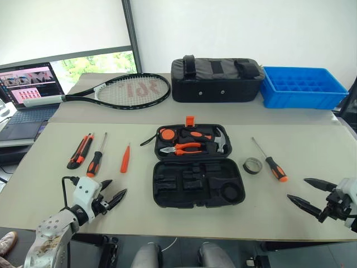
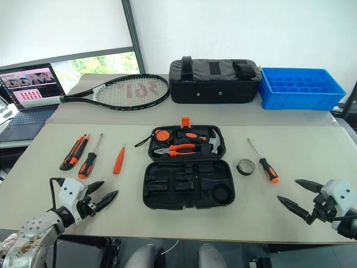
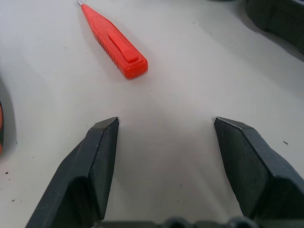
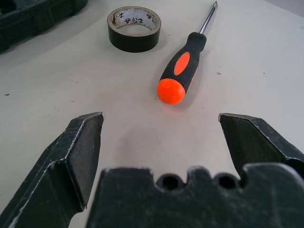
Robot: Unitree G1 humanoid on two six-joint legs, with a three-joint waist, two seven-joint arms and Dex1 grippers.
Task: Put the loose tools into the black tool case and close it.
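Both end effectors hover spread open and empty over the worktop, the left end effector at lower left near the small orange screwdriver, the right end effector at lower right near the tape roll and a black-and-orange screwdriver. At centre the black tool case lies open, its far half holding pliers and a hammer, its near half's moulded slots bare. Left of centre lie the utility knife and another screwdriver; the blue tray sits at upper right.
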